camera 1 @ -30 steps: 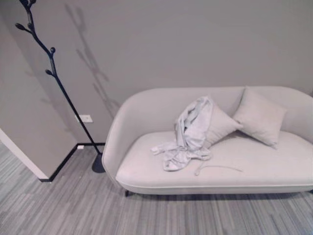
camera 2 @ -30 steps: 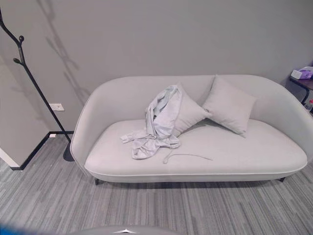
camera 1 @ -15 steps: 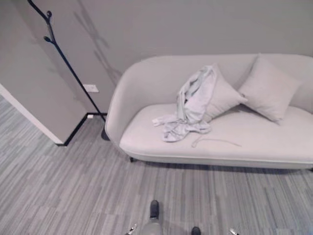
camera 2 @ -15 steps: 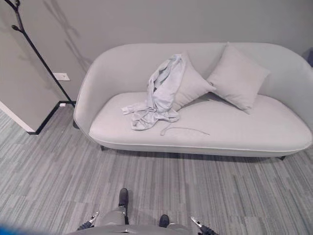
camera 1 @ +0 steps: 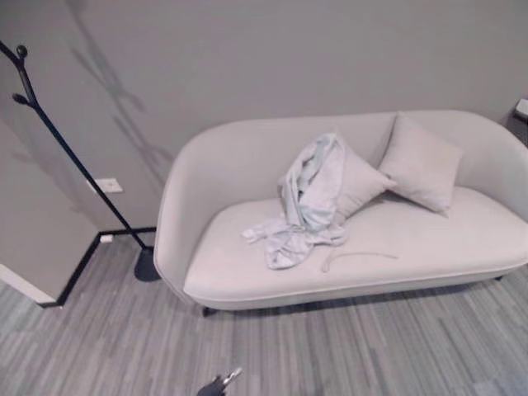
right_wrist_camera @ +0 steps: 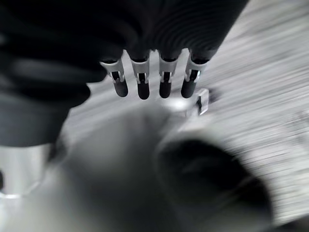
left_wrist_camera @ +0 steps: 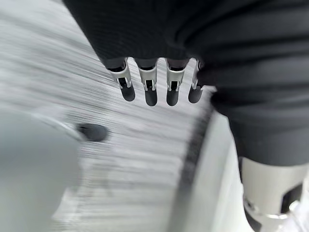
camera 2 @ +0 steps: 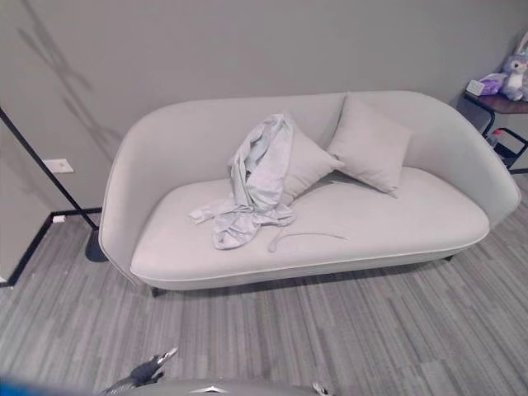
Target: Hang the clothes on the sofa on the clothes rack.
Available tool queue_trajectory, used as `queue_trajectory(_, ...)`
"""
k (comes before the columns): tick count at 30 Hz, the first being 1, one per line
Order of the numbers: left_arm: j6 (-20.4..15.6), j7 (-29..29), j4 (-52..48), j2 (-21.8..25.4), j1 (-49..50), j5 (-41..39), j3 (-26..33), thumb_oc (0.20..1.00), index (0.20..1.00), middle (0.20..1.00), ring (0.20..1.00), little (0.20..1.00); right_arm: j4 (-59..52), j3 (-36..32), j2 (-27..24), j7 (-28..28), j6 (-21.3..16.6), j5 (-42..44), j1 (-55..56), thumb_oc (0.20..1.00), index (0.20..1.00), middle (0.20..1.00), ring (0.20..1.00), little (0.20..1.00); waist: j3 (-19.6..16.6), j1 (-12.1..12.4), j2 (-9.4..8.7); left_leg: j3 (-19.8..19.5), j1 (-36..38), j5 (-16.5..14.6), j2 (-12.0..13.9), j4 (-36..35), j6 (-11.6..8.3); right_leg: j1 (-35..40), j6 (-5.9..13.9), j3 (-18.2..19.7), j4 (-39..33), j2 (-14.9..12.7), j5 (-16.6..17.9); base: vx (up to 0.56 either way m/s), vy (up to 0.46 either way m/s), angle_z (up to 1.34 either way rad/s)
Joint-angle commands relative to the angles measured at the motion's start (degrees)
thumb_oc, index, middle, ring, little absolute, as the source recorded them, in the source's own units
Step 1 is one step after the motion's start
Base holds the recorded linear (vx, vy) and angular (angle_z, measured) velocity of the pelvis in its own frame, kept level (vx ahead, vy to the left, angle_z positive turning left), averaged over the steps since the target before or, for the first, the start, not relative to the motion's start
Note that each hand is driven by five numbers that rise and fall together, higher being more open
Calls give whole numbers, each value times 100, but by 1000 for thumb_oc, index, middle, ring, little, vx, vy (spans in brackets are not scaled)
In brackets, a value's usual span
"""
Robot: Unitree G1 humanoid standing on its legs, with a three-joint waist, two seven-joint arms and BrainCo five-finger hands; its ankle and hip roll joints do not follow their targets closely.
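The left hand (left_wrist_camera: 159, 82) hangs over the striped grey floor (camera 1: 346, 355) with its fingers (left_wrist_camera: 150, 92) straight in a row, spread loosely and holding nothing; its tips also show at the lower edge of the head views. The right hand (right_wrist_camera: 149, 77) likewise has its fingers (right_wrist_camera: 143, 87) straight and relaxed, with nothing between them, and what lies past them is too blurred to name.

Well ahead of both hands stands a pale grey sofa (camera 1: 247, 289) with a rounded back, set against a grey wall (camera 1: 289, 58). The clothes (camera 1: 305, 202), a light blue-grey garment, lie crumpled on the sofa's left half: the upper part is draped against the back and over 1 of the cushions, and the lower part spreads in folds on the seat. Just beside those folds, on the seat, a thin pale hanger (camera 1: 355, 257) lies flat.

2 cushions lean against the sofa back. The nearer cushion (camera 1: 359, 186) is partly covered by the garment; the other cushion (camera 1: 421, 163) stands to its right, touching it at a corner.

The clothes rack (camera 1: 74, 165), a slim black pole with knobbed branches, leans up from a round base on the floor by the sofa's left end, near a white wall socket (camera 1: 108, 185). At the far right a small dark table (camera 2: 499, 103) carries a plush toy (camera 2: 516, 70).
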Motion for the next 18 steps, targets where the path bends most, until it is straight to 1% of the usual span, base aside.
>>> queue_trajectory(1, -28, 33, 50, 50, 84, 306, 215, 1000, 1000, 1000, 1000, 1000, -365, 146, 22, 23, -232, -201, -257, 1000, 1000, 1000, 1000, 1000, 230, -125, -26, -10, -371, 187, 29, 75, -44, 1047, -14, -680, -679, -139, 1799, 295, 131, 18)
queue_trajectory(2, -43, 11, 98, 46, 111, 344, 228, 1000, 1000, 1000, 1000, 1000, -619, 175, 12, 10, -264, -109, -224, 1000, 1000, 1000, 1000, 1000, 292, -281, 112, -52, -199, 230, 178, -41, -96, 639, -257, -823, -929, 277, 1246, 166, -36, -2)
queue_trajectory(3, -49, 14, 134, 40, 132, 335, 229, 1000, 1000, 1000, 1000, 1000, -701, 173, -1, -5, -267, -33, -214, 1000, 1000, 1000, 1000, 1000, 353, -340, 140, -61, -119, 210, 217, -80, -128, 476, -319, -828, -1222, 494, 1018, 241, -77, -16)
queue_trajectory(4, -51, 15, 184, 36, 157, 366, 234, 1000, 1000, 1000, 1000, 1000, -797, 152, -9, -18, -279, 46, -214, 1000, 1000, 1000, 1000, 1000, 397, -384, 145, -67, -27, 135, 243, -87, -172, 394, -308, -919, -1681, 615, 954, 134, -71, -19)
queue_trajectory(5, -51, 15, 184, 36, 156, 366, 234, 1000, 1000, 1000, 1000, 1000, -797, 152, -9, -18, -279, 46, -214, 1000, 1000, 1000, 1000, 1000, 398, -385, 145, -67, -26, 135, 244, -87, -172, 396, -308, -919, -1682, 615, 955, 182, -143, -16)
queue_trajectory(6, -38, 40, 245, 40, 162, 408, 248, 1000, 1000, 1000, 1000, 1000, -922, 140, -25, -43, -310, 144, -275, 1000, 1000, 1000, 1000, 1000, 462, -437, 97, -76, 86, 25, 240, -87, -253, 277, -199, -1009, -2771, 738, 1070, 167, -149, 3)
queue_trajectory(7, -50, 64, 257, 43, 145, 428, 266, 1000, 1000, 1000, 1000, 1000, -1014, 170, -21, -43, -321, 166, -296, 1000, 1000, 1000, 1000, 1000, 493, -459, 54, -76, 152, -35, 240, -87, -286, 267, -140, -962, -3227, 802, 1161, 246, -202, 5)
queue_trajectory(8, -63, 85, 294, 28, 140, 431, 304, 1000, 1000, 1000, 1000, 1000, -1134, 201, -10, -52, -329, 167, -308, 1000, 1000, 1000, 1000, 1000, 513, -493, 0, -73, 252, -127, 223, -87, -316, 229, -59, -857, -3652, 873, 1320, 204, -146, 0)
queue_trajectory(9, -62, 85, 304, 2, 153, 462, 328, 1000, 1000, 1000, 1000, 1000, -1242, 217, -5, -60, -329, 152, -294, 1000, 1000, 1000, 1000, 1000, 522, -508, -43, -96, 320, -183, 206, -87, -335, 197, 16, -761, -3908, 923, 1461, 211, -133, 0)
queue_trajectory(10, -65, 92, 314, -9, 163, 469, 346, 1000, 1000, 1000, 1000, 1000, -1297, 227, 5, -59, -332, 154, -279, 1000, 1000, 1000, 1000, 1000, 517, -517, -74, -101, 362, -215, 193, -87, -344, 134, 60, -697, -4056, 945, 1569, 132, -80, 3)
queue_trajectory(11, -65, 92, 314, -10, 163, 469, 346, 1000, 1000, 1000, 1000, 1000, -1297, 227, 5, -59, -332, 154, -279, 1000, 1000, 1000, 1000, 1000, 518, -516, -73, -101, 363, -215, 194, -87, -344, 136, 60, -697, -4057, 946, 1569, 218, -125, 9)
queue_trajectory(12, -51, 75, 339, -48, 236, 495, 377, 1000, 1000, 1000, 1000, 1000, -1429, 250, 14, -40, -323, 175, -242, 1000, 1000, 1000, 1000, 1000, 515, -536, -111, -169, 500, -285, 175, -87, -358, 60, 114, -583, -4207, 991, 1735, 153, -88, 13)
queue_trajectory(13, -51, 75, 339, -48, 237, 495, 377, 1000, 1000, 1000, 1000, 1000, -1431, 250, 13, -41, -322, 175, -240, 1000, 1000, 1000, 1000, 1000, 518, -538, -108, -170, 505, -288, 178, -87, -359, 68, 114, -586, -4211, 994, 1736, 309, -177, 18)
queue_trajectory(14, -56, 59, 355, -82, 280, 561, 371, 1000, 1000, 1000, 1000, 1000, -1496, 251, 6, -24, -330, 198, -199, 1000, 1000, 1000, 1000, 1000, 489, -537, -119, -241, 632, -367, 163, -87, -365, 104, 115, -566, -4254, 994, 1810, 158, -89, 21)
queue_trajectory(16, -58, 46, 371, -91, 318, 603, 361, 1000, 1000, 1000, 1000, 1000, -1542, 274, -7, -14, -327, 181, -167, 1000, 1000, 1000, 1000, 1000, 452, -527, -132, -270, 715, -421, 161, -87, -372, 171, 98, -604, -4266, 978, 1826, 258, -157, 29)
queue_trajectory(17, -58, 55, 373, -109, 344, 671, 359, 1000, 1000, 1000, 1000, 1000, -1453, 302, -12, -11, -323, 136, -151, 1000, 1000, 1000, 1000, 1000, 343, -503, -128, -342, 837, -524, 211, -87, -423, 311, 62, -681, -4260, 995, 1755, 260, -172, 32)
queue_trajectory(18, -58, 55, 373, -109, 343, 671, 359, 1000, 1000, 1000, 1000, 1000, -1453, 302, -12, -11, -323, 136, -151, 1000, 1000, 1000, 1000, 1000, 343, -504, -128, -343, 838, -524, 211, -87, -423, 312, 62, -682, -4260, 995, 1755, 259, -196, 33)
